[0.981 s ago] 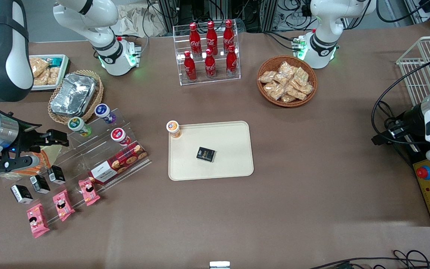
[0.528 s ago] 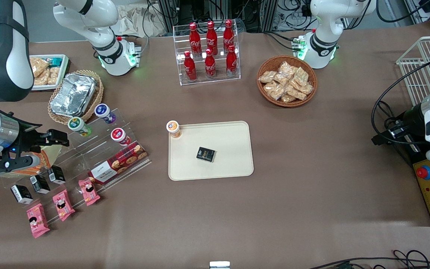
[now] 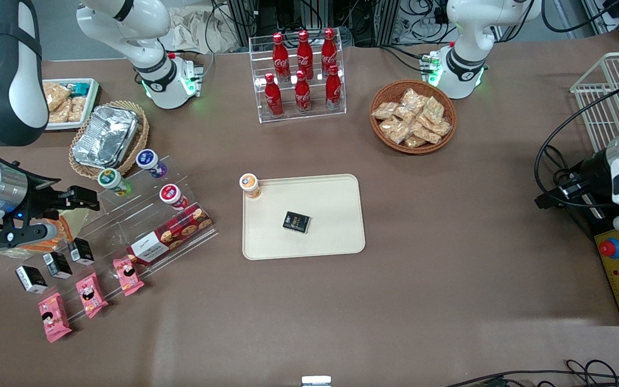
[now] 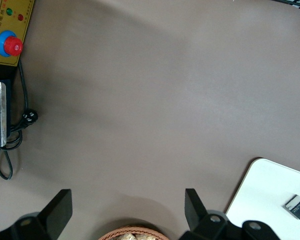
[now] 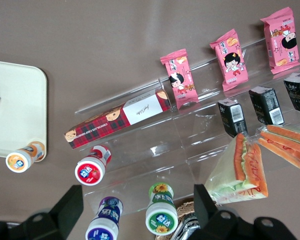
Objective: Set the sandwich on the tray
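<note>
The sandwich [image 5: 237, 172] is a wrapped wedge of pale bread with orange and green stripes, standing by the clear acrylic stand. A near-identical second wedge [image 5: 285, 147] lies beside it. In the front view both are partly hidden under my arm; the sandwich [image 3: 72, 219] shows by the fingers. My right gripper [image 5: 137, 210] is open and empty, hovering above the stand's small bottles, with the sandwich just outside one finger. It also shows in the front view [image 3: 85, 199]. The cream tray [image 3: 331, 236] lies at the table's middle with a small black box [image 3: 295, 222] on it.
An orange-capped bottle [image 3: 249, 185] stands at the tray's corner. The stand [image 3: 143, 226] holds yogurt bottles, a cookie box, black boxes and pink snack packs. A foil pan in a basket [image 3: 106, 135], a cola rack [image 3: 301, 75] and a snack basket [image 3: 412, 116] stand farther from the camera.
</note>
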You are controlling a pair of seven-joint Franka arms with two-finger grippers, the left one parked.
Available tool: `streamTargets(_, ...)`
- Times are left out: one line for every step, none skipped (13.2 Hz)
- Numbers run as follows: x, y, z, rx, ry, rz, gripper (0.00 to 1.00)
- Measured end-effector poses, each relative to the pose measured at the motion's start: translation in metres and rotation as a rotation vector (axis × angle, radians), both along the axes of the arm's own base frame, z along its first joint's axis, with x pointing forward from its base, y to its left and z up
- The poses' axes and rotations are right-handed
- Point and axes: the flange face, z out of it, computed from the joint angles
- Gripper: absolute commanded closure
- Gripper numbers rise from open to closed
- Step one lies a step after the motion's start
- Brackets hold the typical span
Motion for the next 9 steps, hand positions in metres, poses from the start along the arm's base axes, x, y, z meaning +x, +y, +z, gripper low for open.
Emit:
streamTargets(0.0, -0.001, 0.0, 0.0, -0.001, -0.001, 0.01)
streamTargets(0.0, -0.002, 0.001, -0.001, -0.001, -0.003, 0.01)
streamTargets(0.0, -0.004, 0.001, -0.002, -0.002, -0.007, 0.01)
streamTargets(0.0, -0.011, 0.001, -0.004, -0.003, -0.019, 0.01)
streamTargets(0.0, -0.023, 0.002, -0.009, -0.004, -0.04, 0.01)
streamTargets(-0.001, -0.035, 0.003, -0.014, -0.006, -0.06, 0.01)
streamTargets(-0.002, -0.047, 0.004, -0.019, -0.007, -0.078, 0.01)
streamTargets(-0.002, -0.057, 0.005, -0.023, -0.008, -0.095, 0.01)
streamTargets(-0.003, -0.065, 0.005, -0.027, -0.008, -0.113, 0.01)
